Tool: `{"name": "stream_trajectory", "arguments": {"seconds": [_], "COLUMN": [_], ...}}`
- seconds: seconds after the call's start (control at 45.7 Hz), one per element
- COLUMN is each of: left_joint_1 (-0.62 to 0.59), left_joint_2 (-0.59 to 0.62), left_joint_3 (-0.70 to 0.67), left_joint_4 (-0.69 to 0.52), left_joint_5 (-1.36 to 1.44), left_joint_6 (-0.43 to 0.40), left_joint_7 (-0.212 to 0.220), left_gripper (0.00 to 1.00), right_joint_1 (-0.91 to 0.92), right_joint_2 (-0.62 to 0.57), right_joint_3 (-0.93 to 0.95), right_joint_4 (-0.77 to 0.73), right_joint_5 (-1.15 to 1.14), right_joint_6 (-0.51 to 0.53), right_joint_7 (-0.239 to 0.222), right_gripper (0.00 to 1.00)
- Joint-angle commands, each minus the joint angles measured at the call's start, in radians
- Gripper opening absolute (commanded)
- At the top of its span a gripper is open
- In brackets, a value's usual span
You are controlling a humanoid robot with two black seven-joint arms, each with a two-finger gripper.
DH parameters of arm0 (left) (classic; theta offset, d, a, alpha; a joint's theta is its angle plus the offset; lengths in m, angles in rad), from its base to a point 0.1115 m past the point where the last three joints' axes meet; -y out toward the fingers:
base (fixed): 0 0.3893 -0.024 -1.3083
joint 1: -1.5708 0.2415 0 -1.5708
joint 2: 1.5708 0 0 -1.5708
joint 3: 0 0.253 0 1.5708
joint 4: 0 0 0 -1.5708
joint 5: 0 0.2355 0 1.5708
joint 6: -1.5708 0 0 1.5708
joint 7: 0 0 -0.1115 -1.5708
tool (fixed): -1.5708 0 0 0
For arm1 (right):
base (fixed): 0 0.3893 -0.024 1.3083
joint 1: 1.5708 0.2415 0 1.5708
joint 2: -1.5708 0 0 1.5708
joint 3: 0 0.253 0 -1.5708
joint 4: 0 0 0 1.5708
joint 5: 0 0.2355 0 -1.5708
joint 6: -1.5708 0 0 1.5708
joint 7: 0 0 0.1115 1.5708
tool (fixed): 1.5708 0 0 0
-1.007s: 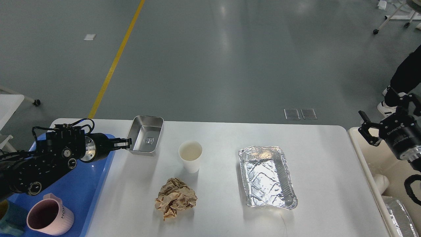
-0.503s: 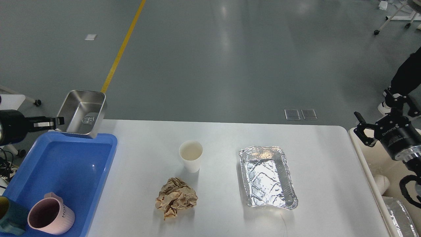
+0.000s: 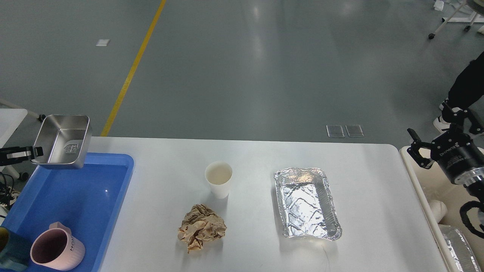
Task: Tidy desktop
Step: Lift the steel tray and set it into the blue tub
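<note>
The white desktop (image 3: 378,189) holds a white paper cup (image 3: 218,178), a crumpled brown paper ball (image 3: 201,227) and a foil tray (image 3: 307,203). My left gripper (image 3: 34,152) is shut on the rim of a steel box (image 3: 64,141) and holds it in the air over the far end of the blue tray (image 3: 79,196). My right gripper (image 3: 416,147) is open and empty, off the desktop's right edge over the beige bin (image 3: 419,192).
A pink mug (image 3: 56,247) and a dark teal cup (image 3: 11,251) stand in the near end of the blue tray. Foil (image 3: 459,247) and a white tube (image 3: 438,207) lie in the beige bin. A person's leg (image 3: 463,90) is at the far right.
My left gripper has lifted the steel box off the desktop and carried it left, to above the blue tray's far end. The right gripper has barely moved.
</note>
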Motion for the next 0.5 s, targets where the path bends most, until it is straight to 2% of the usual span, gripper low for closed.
{"name": "stream_trajectory", "arguments": {"seconds": [0.0,0.241,0.481], "left_joint_1": [0.039,0.057,0.094], "left_joint_2": [-0.077,-0.231,-0.367], "left_joint_3": [0.001,0.002,0.002], "left_joint_4": [0.124,0.332,0.439], "left_joint_5": [0.007,0.004,0.005], "left_joint_6": [0.011,0.017,0.046], "left_joint_7": [0.002,-0.001,0.000], "left_gripper": [0.02,0.03,0.05], "right_joint_1": [-0.002,-0.002,-0.005], "right_joint_2": [-0.004,-0.004,-0.010], "right_joint_3": [-0.002,-0.002,-0.003], "right_joint_4": [-0.002,-0.003,-0.005], "right_joint_5": [0.000,0.000,0.000], "right_joint_6": [0.000,0.000,0.000], "right_joint_7": [0.000,0.000,0.000], "right_gripper": [1.00,1.00,1.00]}}
